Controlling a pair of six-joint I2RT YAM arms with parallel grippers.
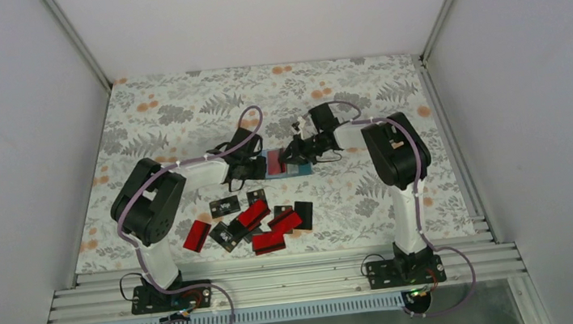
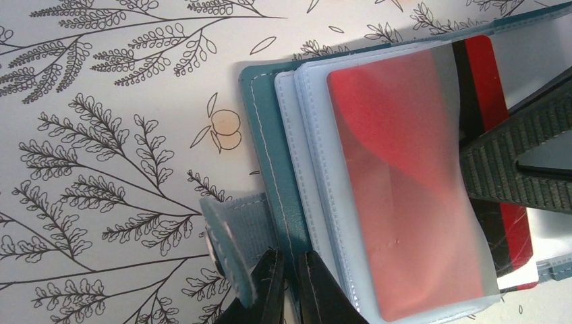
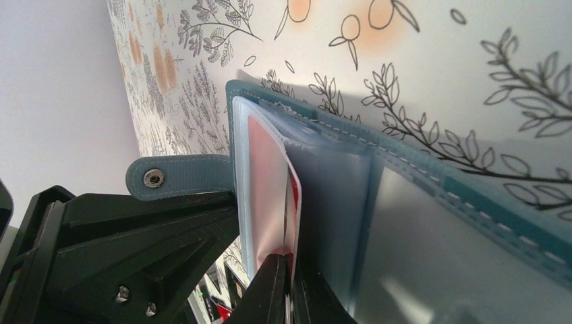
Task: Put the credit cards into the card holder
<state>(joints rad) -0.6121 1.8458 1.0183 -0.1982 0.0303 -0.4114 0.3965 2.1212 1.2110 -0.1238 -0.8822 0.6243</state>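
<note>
The teal card holder [image 1: 301, 170] lies open on the floral mat between both grippers. In the left wrist view my left gripper [image 2: 291, 262] is shut on the holder's teal cover edge [image 2: 264, 135], beside its snap strap [image 2: 233, 223]. A red card [image 2: 482, 67] sits mostly inside a clear sleeve, its right end sticking out. My right gripper [image 3: 291, 268] is shut on that clear sleeve's edge, at the holder [image 3: 405, 152]. In the top view the left gripper [image 1: 259, 165] and right gripper [image 1: 289, 155] meet at the holder. Loose red and black cards [image 1: 253, 213] lie nearer the arm bases.
The loose pile spreads from a red card [image 1: 196, 235] on the left to a black card [image 1: 303, 215] on the right. The left gripper's black body [image 3: 135, 250] fills the lower left of the right wrist view. White walls enclose the mat [image 1: 179, 109].
</note>
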